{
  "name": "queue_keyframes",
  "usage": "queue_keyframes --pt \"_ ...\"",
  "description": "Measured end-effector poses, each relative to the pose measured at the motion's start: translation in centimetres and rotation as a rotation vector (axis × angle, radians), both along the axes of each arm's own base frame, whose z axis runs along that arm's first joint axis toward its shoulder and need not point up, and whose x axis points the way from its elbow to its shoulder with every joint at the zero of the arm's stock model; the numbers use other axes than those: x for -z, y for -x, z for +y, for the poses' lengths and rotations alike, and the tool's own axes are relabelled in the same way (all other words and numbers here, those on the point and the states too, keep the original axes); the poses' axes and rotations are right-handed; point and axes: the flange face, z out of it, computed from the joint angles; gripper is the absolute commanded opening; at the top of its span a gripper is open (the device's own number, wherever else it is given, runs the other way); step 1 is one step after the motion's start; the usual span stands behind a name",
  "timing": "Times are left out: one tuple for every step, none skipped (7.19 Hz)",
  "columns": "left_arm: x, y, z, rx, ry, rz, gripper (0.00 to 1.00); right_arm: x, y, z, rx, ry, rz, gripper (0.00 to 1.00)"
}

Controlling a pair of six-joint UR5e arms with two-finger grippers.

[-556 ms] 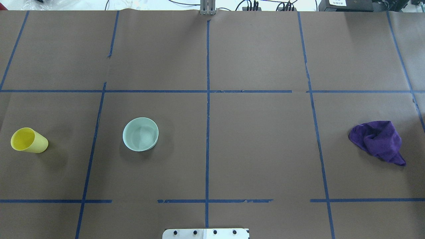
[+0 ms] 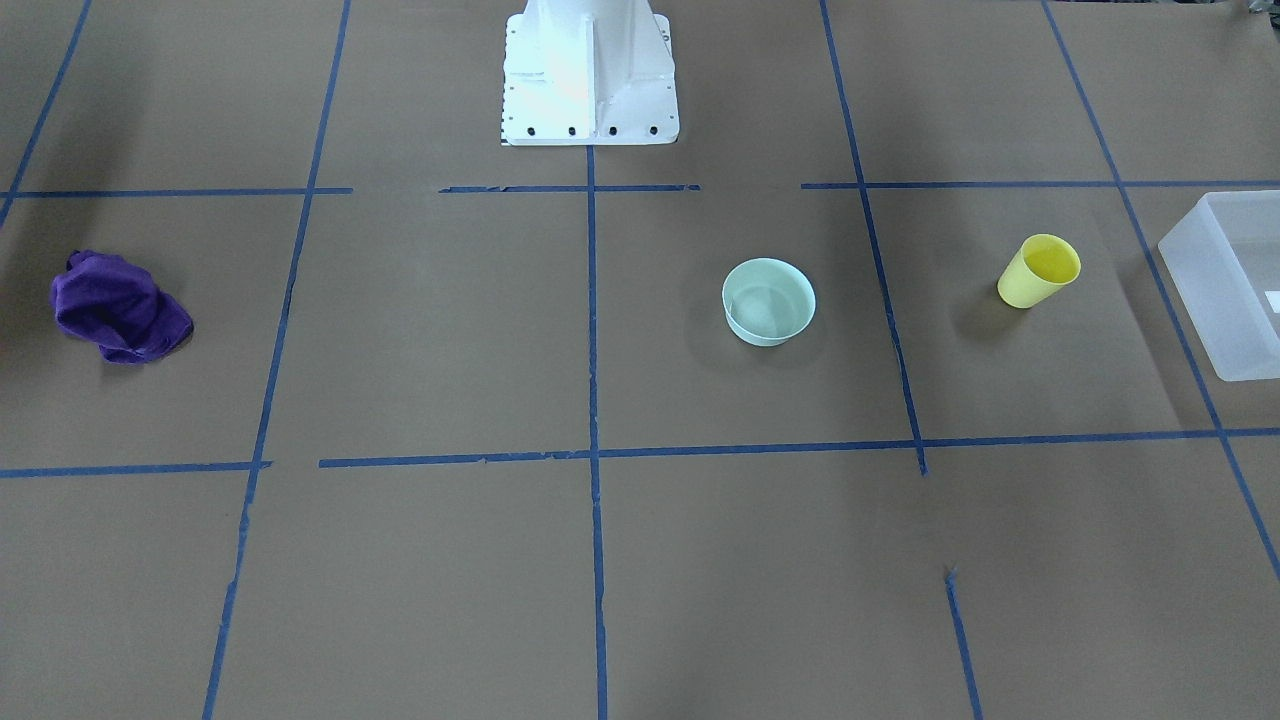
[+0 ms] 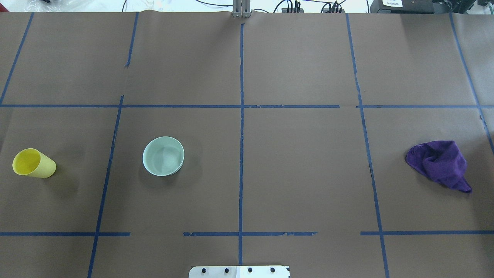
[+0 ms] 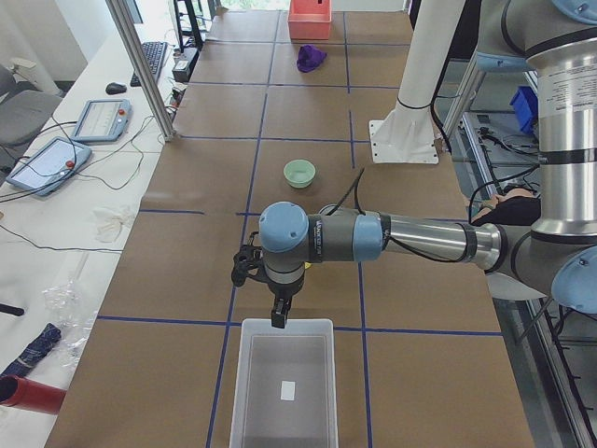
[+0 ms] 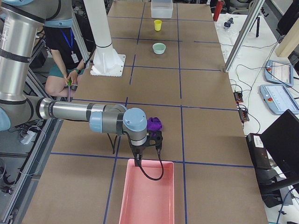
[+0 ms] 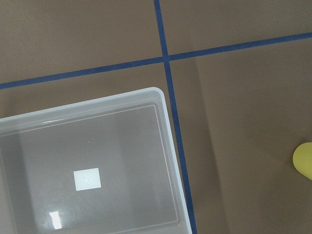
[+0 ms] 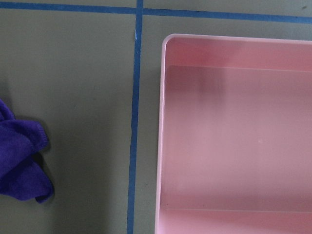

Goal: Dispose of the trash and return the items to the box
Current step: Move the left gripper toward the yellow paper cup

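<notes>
Yellow cup (image 2: 1040,271) upright near table's (image 3: 293,173) left edge, close to box (image 2: 1225,300), not touching. Left end effector (image 4: 278,313) by box rim, right end effector (image 5: 147,149) by pink bin (image 5: 147,196). I cannot tell either's grip. I'd pinch cup wall gently.

The left arm (image 4: 420,238) and right arm (image 5: 74,111) stretch out level; left gripper (image 4: 278,315) and right gripper (image 5: 138,161) point down, grip unclear.

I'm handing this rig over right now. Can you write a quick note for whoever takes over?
The left gripper hangs by the translucent bin rim, and the right gripper by the pink bin rim. Open or shut cannot be told.
The yellow cup, green bowl and purple cloth sit on the table, outside both bins.
Done: nothing visible.
Left: items to the box, trash disposed.
</notes>
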Motion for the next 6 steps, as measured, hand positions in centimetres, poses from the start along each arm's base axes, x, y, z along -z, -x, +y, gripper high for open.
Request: queue_keyframes --pt "0.7 -0.2 -0.3 -0.007 -0.027 -0.003 1.0 0.4 0.0 -0.2 -0.003 -0.011 -0.006 1.0" --pt "1.1 -0.7 -0.6 -0.019 -0.046 -0.004 1.0 0.7 0.1 -0.6 -0.004 -0.026 -0.016 1.0" --pt "2.1 -0.9 -1.5 -0.024 -0.085 -0.004 1.0 1.3 0.4 -0.9 -0.005 -0.043 -0.054 1.0" --pt "3.8 -1.0 -3.1 -0.025 -0.176 -0.005 1.0 2.2 0.8 -1.3 -0.007 -0.075 -0.119 1.0" --pt "5.6 -1.0 -4.6 -0.026 -0.312 -0.005 1.0 3.1 1.1 -1.7 -0.012 -0.126 -0.16 1.0" --pt "6.6 -1.1 -5.3 -0.02 -0.433 0.013 1.0 4.0 1.1 -2.2 -0.022 -0.185 -0.161 1.0"
